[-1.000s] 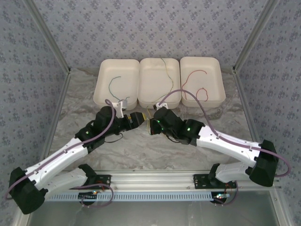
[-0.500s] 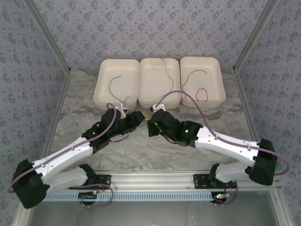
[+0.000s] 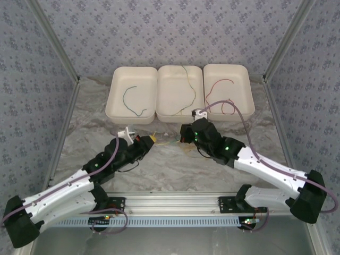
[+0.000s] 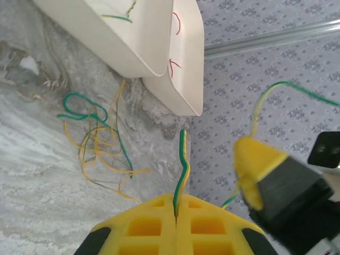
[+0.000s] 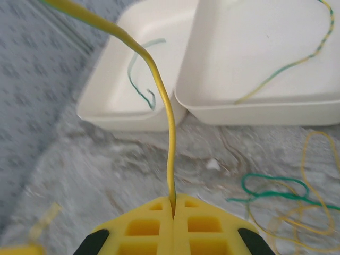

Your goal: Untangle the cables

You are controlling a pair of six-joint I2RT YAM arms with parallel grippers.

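Note:
A loose tangle of yellow and green cables [image 3: 169, 142] lies on the table in front of the trays, beneath my right gripper. My left gripper [image 3: 149, 140] is shut on a green-and-yellow cable [image 4: 182, 170], which rises straight out of the closed yellow jaws of the left gripper [image 4: 176, 206]. My right gripper [image 3: 184, 133] is shut on a yellow cable [image 5: 169, 133] that arches up and away from the right gripper [image 5: 173, 201]. The tangle [image 4: 98, 143] rests right of the left gripper, and beneath my right gripper the tangle [image 5: 287, 196] lies flat.
Three white trays stand in a row at the back. The left tray [image 3: 118, 109] holds a green cable [image 3: 132, 101], the middle tray [image 3: 164, 106] a green-yellow one [image 3: 189, 90], the right tray [image 3: 241, 79] a red one [image 3: 220, 95]. Patterned walls enclose the marble table.
The left gripper has shut on the green-and-yellow cable. Both arms have drawn apart, left toward the near left, right toward the right, partly uncovering the tangle beneath the right gripper.

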